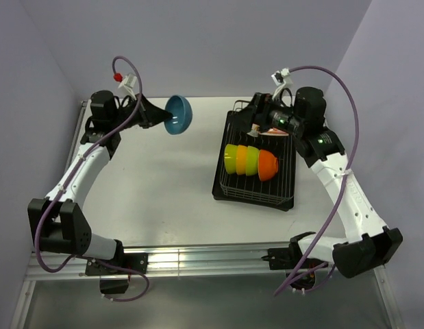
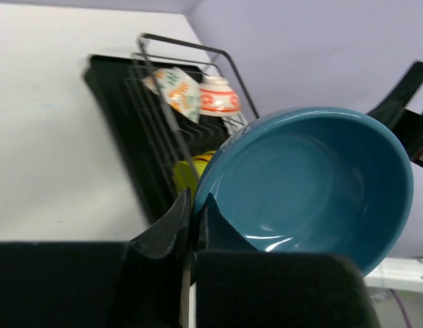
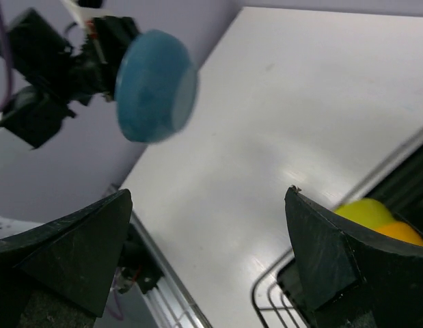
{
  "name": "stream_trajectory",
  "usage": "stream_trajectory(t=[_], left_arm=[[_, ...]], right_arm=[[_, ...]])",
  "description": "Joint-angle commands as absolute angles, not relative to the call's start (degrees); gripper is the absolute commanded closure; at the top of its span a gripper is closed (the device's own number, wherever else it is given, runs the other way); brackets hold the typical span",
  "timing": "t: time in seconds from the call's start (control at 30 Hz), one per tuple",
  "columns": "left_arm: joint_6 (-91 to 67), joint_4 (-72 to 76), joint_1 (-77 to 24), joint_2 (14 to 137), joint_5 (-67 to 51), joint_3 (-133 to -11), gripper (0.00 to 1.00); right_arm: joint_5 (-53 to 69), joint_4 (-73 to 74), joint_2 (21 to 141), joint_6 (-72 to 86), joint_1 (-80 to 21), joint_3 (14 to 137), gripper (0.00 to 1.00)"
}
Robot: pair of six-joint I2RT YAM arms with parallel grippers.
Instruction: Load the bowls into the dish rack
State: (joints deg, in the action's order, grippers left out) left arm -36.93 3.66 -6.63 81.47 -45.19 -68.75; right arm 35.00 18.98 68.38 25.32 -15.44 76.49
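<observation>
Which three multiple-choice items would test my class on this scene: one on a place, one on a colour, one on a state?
1. Where is the orange bowl?
A. on the floor
B. in the dish rack
C. hanging from a cable

2. What colour is the bowl that the left gripper holds?
A. orange
B. blue
C. white

3. How do the jaws of the right gripper stand?
A. shut on a bowl
B. shut on nothing
C. wide open and empty

Answers:
1 B: it stands on edge beside the green bowls inside the rack.
2 B: the left wrist view shows the blue bowl pinched at its rim.
3 C: the right wrist view shows both fingers far apart, with only the table between them.
</observation>
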Motion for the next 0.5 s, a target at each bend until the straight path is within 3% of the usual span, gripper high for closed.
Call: stream_trajectory(t=[0.0, 0.47], left_arm=[[-42.3, 11.0, -10.5, 80.1, -46.8, -68.9, 1.00], [-40.7, 10.1, -18.7, 83.8, -45.1, -70.4, 1.00]], right_arm=[[37.7, 11.1, 71.5, 31.6, -19.4, 80.5, 0.00], [37.9, 9.5, 73.8, 35.0, -26.5, 78.9, 0.00]])
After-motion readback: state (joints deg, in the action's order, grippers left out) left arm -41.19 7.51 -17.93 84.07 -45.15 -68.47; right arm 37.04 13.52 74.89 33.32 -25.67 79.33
